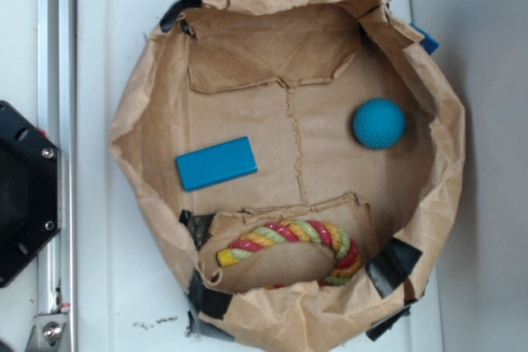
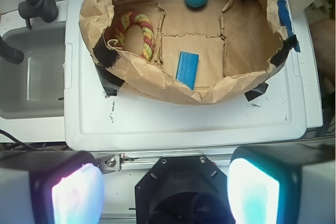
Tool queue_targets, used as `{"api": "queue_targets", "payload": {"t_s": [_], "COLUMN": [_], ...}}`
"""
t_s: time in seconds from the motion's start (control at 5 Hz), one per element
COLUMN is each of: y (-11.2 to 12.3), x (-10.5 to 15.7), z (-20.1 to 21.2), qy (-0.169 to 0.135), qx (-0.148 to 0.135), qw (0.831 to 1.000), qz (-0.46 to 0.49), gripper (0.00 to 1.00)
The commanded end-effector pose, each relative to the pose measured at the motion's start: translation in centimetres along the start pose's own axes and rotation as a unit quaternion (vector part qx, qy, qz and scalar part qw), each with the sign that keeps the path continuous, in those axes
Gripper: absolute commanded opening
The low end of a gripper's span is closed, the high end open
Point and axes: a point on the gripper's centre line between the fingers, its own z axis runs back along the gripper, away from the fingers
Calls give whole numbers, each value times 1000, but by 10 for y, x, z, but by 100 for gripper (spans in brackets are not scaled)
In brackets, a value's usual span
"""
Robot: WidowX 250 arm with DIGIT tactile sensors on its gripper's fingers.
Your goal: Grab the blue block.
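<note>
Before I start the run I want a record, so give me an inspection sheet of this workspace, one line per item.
Surface: white tray-like top, a few dark specks near its edge; a brown paper bag folded down into a bin sits on it.
Job's things: blue block lies flat on the bag floor, apart from everything else.
Clutter: teal dimpled ball and a multicoloured rope ring in the bag; black and blue tape on the rim.
Grippers: gripper open, far back from the bag, holding nothing.
Cables: a dark cable at the wrist view's left edge.
Surroundings: a sink with a black faucet beside the top.
</note>
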Motion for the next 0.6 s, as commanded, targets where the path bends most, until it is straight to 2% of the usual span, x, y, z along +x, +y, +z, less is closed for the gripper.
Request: {"api": "queue_targets", "payload": {"t_s": [0.0, 0.4], "y": [0, 1], "x": [0, 86], "z": [0, -21], "qy": [0, 0], "qx": [0, 12], "qw": [1000, 998], "qz": [0, 56], "gripper": [100, 100]}}
